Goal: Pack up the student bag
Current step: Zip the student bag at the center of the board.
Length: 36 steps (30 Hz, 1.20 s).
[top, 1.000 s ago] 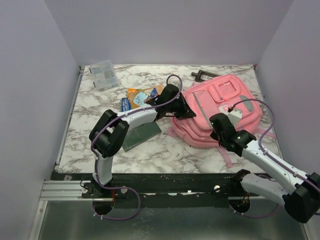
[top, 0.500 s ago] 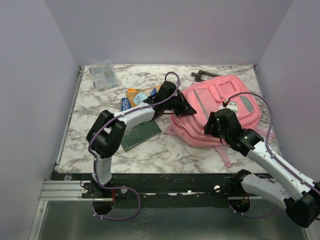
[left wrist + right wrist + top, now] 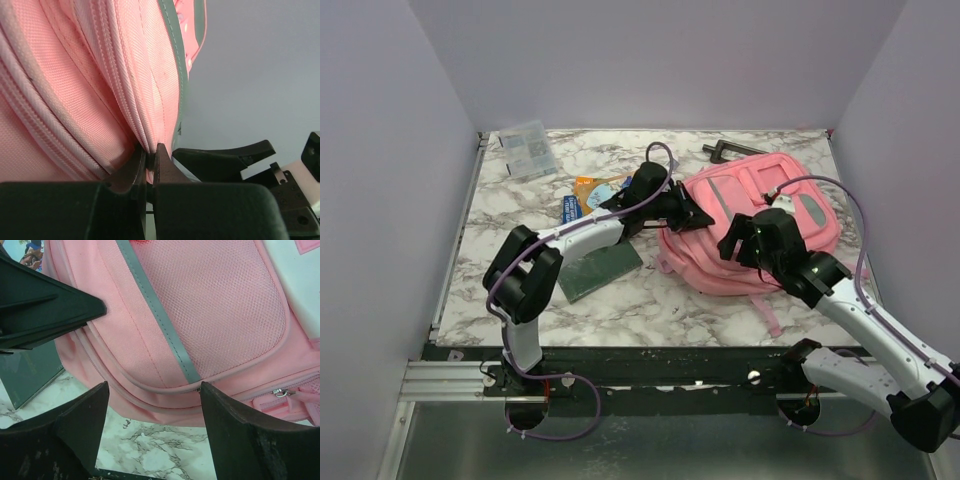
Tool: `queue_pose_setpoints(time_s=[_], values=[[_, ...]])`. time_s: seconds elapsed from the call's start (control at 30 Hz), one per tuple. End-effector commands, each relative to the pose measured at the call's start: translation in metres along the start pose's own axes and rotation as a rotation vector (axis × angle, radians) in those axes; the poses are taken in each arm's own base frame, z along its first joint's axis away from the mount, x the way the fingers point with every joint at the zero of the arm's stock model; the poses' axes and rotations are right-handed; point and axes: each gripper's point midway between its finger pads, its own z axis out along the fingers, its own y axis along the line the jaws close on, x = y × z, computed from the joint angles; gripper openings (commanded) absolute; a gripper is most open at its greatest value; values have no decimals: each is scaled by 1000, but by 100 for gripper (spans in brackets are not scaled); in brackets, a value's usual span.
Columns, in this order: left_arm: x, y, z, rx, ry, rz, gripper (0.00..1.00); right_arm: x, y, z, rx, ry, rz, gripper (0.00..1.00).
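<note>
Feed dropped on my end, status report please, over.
Left gripper shut on edge of soft pink fabric backpack. Right gripper open, empty, over its near side. Dark green flat book beside it, not blocking.

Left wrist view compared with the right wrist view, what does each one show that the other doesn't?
Only the left wrist view shows the pinch itself: the left claw shut on a seam fold of the bag, with the plain wall behind. Only the right wrist view shows the bag's mesh pocket, a zipper pull, the marble table and a green book. Both share the pink bag, seen close up.
</note>
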Motion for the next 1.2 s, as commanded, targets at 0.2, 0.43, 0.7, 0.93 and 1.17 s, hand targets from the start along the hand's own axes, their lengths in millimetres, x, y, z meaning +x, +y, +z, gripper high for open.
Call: queue_pose_setpoints(time_s=[0.2,0.43,0.7,0.93,1.17], values=[[16,-59,-34,206,-44,79,0,-38,-13,-16,103,-120,9,78],[36,-52,-29,208,-34,78,0,-47,-14,-16,138,-127,-9,78],[66,-40,-37,200,-99,125,0,-53,-10,-2,180,-113,-12,83],[103,-30,-47,255,-10,233,36,-44,8,29,142,26,-50,88],[92,-30,-114,315,-155,459,61,-39,1,35,211,133,-198,88]])
